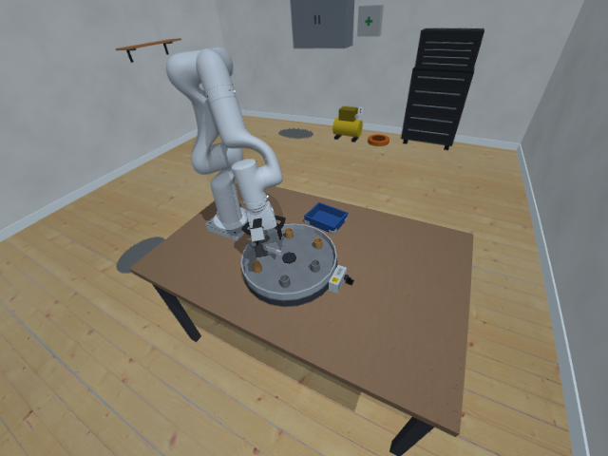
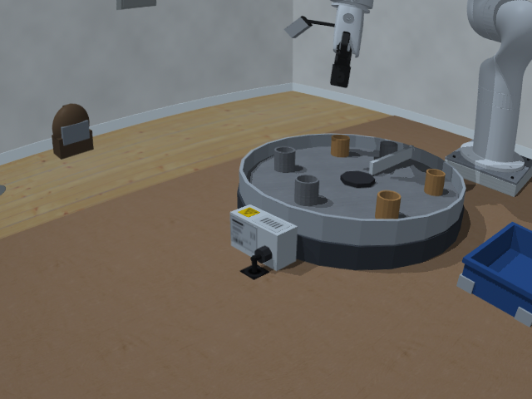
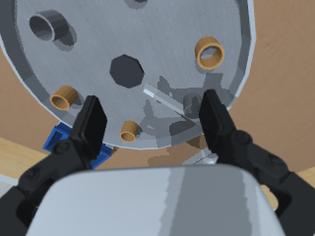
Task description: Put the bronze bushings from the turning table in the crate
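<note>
My gripper (image 1: 268, 239) (image 2: 339, 81) (image 3: 152, 104) is open and empty, high above the turning table (image 1: 288, 295) (image 2: 357, 232) (image 3: 252, 44). Three bronze bushings stand on it: one (image 1: 317, 243) (image 2: 387, 206) (image 3: 64, 97) on the crate side, one (image 1: 289, 233) (image 2: 435, 183) (image 3: 129, 132) towards the arm's base, and one (image 1: 256, 267) (image 2: 339, 145) (image 3: 210, 53) at the far side from the crate. Two steel bushings (image 1: 314, 266) (image 1: 284, 281) (image 2: 307, 190) (image 2: 284, 160) stand clear; a third (image 2: 388, 148) (image 3: 193, 105) is shaded by the bar. The blue crate (image 1: 326, 216) (image 2: 498, 278) looks empty.
A pale bar (image 2: 388, 160) (image 3: 164, 99) crosses part of the turning table from near its dark hub (image 1: 289, 257) (image 2: 357, 179) (image 3: 126, 71) to the rim. A white box (image 1: 337, 278) (image 2: 263, 236) with a black knob stands against the rim.
</note>
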You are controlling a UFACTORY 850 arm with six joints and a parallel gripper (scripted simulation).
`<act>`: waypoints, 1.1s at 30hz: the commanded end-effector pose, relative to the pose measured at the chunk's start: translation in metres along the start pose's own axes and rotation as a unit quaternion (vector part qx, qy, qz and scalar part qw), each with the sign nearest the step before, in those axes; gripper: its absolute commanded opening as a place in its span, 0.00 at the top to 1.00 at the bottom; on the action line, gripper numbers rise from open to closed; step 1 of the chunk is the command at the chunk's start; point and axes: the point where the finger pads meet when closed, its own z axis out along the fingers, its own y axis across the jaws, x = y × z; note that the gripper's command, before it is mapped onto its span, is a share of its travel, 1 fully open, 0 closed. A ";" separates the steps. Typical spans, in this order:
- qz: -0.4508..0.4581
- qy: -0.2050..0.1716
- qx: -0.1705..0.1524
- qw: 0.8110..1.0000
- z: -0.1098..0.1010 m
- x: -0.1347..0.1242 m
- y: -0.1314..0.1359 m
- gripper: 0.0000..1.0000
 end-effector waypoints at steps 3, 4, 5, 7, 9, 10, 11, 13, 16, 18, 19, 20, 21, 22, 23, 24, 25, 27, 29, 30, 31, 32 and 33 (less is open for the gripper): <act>-0.053 -0.040 -0.036 0.997 -0.008 -0.052 0.036 0.00; -0.060 -0.046 -0.040 0.996 -0.008 -0.060 0.041 0.00; -0.068 -0.053 -0.045 0.995 -0.009 -0.068 0.047 0.00; -0.068 -0.053 -0.045 0.995 -0.009 -0.068 0.047 0.00; -0.081 -0.063 -0.052 0.993 -0.010 -0.080 0.056 0.00; -0.084 -0.066 -0.053 0.993 -0.011 -0.083 0.058 0.00; -0.085 -0.066 -0.054 0.993 -0.011 -0.084 0.059 0.00; -0.085 -0.066 -0.054 0.993 -0.011 -0.084 0.059 0.00; -0.085 -0.066 -0.054 0.993 -0.011 -0.084 0.059 0.00; -0.085 -0.066 -0.054 0.993 -0.011 -0.084 0.059 0.00; -0.085 -0.066 -0.054 0.993 -0.011 -0.084 0.059 0.00; -0.085 -0.066 -0.054 0.993 -0.011 -0.084 0.059 0.00; -0.085 -0.066 -0.054 0.993 -0.011 -0.084 0.059 0.00; -0.085 -0.066 -0.054 0.993 -0.011 -0.084 0.059 0.00; -0.085 -0.066 -0.054 0.993 -0.011 -0.084 0.059 0.00; -0.085 -0.066 -0.054 0.993 -0.011 -0.084 0.059 0.00; -0.085 -0.066 -0.054 0.993 -0.011 -0.084 0.059 0.00; -0.085 -0.066 -0.054 0.993 -0.011 -0.084 0.059 0.88; -0.085 -0.066 -0.054 0.993 -0.011 -0.084 0.059 0.88; -0.085 -0.066 -0.054 0.993 -0.011 -0.084 0.059 0.88; -0.085 -0.066 -0.054 0.993 -0.011 -0.084 0.059 0.88; -0.085 -0.066 -0.054 0.993 -0.011 -0.084 0.059 0.88; -0.085 -0.066 -0.054 0.993 -0.011 -0.084 0.059 0.88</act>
